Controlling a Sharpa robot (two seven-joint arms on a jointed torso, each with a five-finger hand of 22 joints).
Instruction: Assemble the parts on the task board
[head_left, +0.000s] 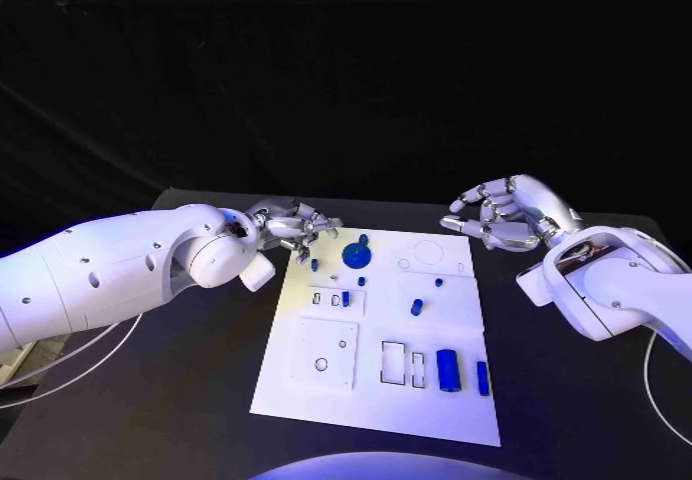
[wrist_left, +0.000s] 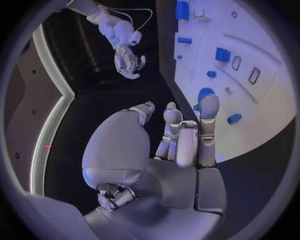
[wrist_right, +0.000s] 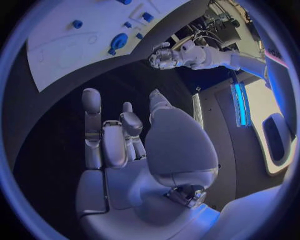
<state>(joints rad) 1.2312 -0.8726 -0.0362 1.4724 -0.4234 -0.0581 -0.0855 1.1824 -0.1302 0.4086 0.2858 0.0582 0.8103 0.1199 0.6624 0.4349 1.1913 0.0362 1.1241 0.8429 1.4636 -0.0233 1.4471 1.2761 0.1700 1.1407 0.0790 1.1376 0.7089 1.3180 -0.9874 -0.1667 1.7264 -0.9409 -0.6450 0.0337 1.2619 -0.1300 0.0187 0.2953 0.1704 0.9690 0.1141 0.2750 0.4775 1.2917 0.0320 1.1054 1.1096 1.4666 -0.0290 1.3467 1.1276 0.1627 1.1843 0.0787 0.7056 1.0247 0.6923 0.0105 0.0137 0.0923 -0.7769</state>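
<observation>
The white task board (head_left: 332, 400) lies in the middle of the table. On its far part sit a round blue disc (head_left: 353, 257) and several small blue parts, one of them (head_left: 415, 307) nearer the centre. Two blue cylinders (head_left: 449, 370) lie near its front right. My left hand (head_left: 296, 230) hovers at the board's far left corner, fingers apart and holding nothing; the left wrist view shows its fingertips (wrist_left: 209, 106) just short of the disc (wrist_left: 204, 92). My right hand (head_left: 505, 212) hangs beyond the far right corner, fingers loosely bent, empty.
Empty rectangular recesses (head_left: 394, 362) and a square plate outline (head_left: 325, 353) mark the board's near half. Black table (head_left: 577, 400) surrounds the board. In the right wrist view my left hand (wrist_right: 165, 57) is seen across the board (wrist_right: 62, 45).
</observation>
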